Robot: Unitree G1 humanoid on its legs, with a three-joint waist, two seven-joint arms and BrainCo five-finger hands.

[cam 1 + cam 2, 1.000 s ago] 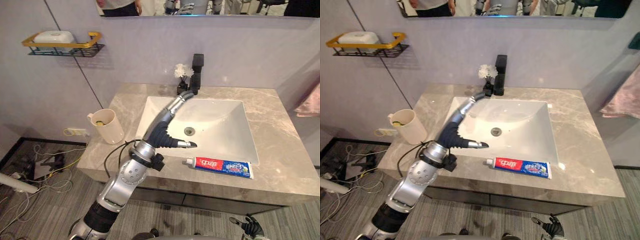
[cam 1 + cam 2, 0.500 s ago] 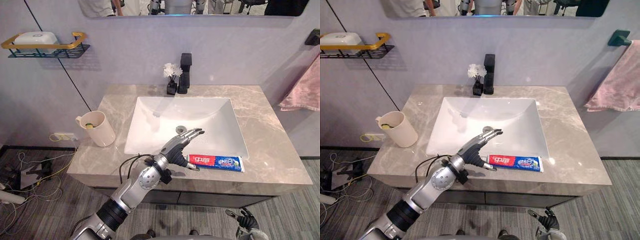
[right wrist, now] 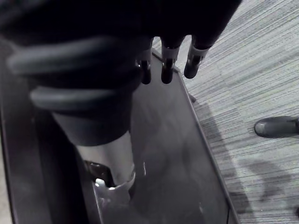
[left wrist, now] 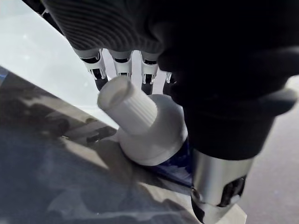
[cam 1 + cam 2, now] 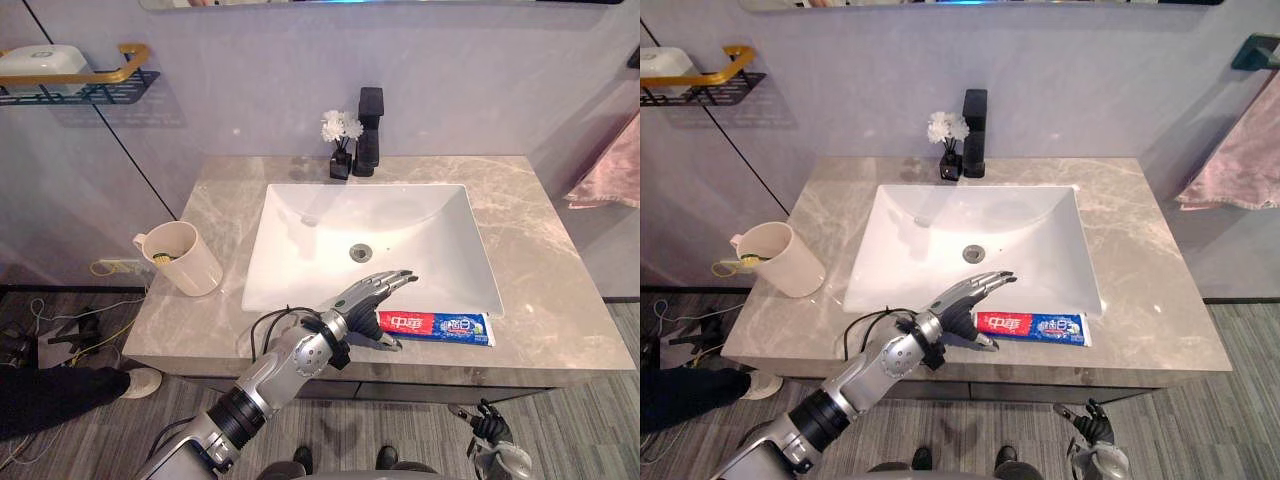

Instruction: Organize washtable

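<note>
**Desk:** How far along is the washtable?

**Me:** Barely started, by my reading. The toothpaste tube (image 5: 440,326) lies flat on the front strip of the marble countertop (image 5: 545,250), just in front of the sink (image 5: 400,215), and nothing is lifted. The cream mug (image 5: 185,262) stands well apart at the counter's left edge. There's something yellowish inside it that I can't identify. I'd guess the tube belongs in that mug, but that's only my guess.

**Desk:** Have you got hold of the tube?

**Me:** No. My left hand (image 5: 358,300) hovers over the tube's cap end. Its fingers (image 4: 122,65) are stretched straight and spread, reaching out over the sink's front rim, and the thumb (image 4: 219,186) drops down beside the tube. On the wrist camera the white cap (image 4: 135,109) sits in the gap between fingers and thumb. The tube's shoulder is close against the thumb, though I can't tell if they touch. Nothing is closed on it.

**Desk:** And the other side?

**Me:** My right hand (image 3: 194,63) hangs low, below the counter's front, with its fingers loose and holding nothing.

**Desk:** So what's left?

**Me:** All of it. I have to close on the tube near the cap, lift it, and carry it across to the mug.
</note>
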